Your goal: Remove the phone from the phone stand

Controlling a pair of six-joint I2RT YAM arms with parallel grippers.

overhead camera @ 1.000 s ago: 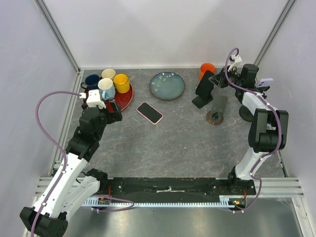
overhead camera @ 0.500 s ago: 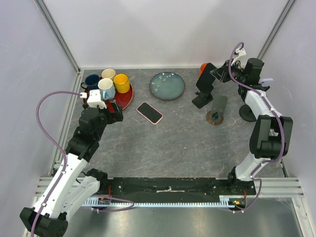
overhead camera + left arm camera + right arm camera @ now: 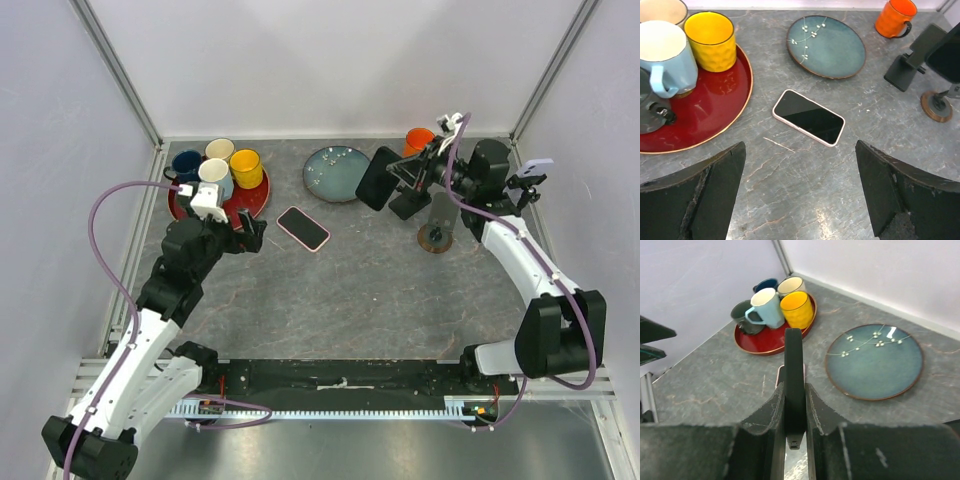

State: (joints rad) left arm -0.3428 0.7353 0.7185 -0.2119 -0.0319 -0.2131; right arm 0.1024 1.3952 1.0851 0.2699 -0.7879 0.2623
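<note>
My right gripper (image 3: 400, 176) is shut on a black phone (image 3: 376, 179) and holds it in the air, left of and clear of the black phone stand (image 3: 409, 201). In the right wrist view the phone (image 3: 793, 370) stands edge-on, clamped between my fingers (image 3: 771, 407). The stand (image 3: 912, 59) and part of the held phone (image 3: 946, 54) also show in the left wrist view. My left gripper (image 3: 244, 229) is open and empty, high over the table, near a pink-cased phone (image 3: 809, 117) that lies flat.
A red tray (image 3: 251, 203) with several mugs sits at the back left. A blue-green plate (image 3: 338, 172) is at the back middle, an orange mug (image 3: 418, 141) behind the stand. A small round-based holder (image 3: 436, 236) stands right of the phone stand.
My right gripper has lifted the black phone off the stand and carried it left, over the plate's edge. My left gripper has shifted a little to the right.
</note>
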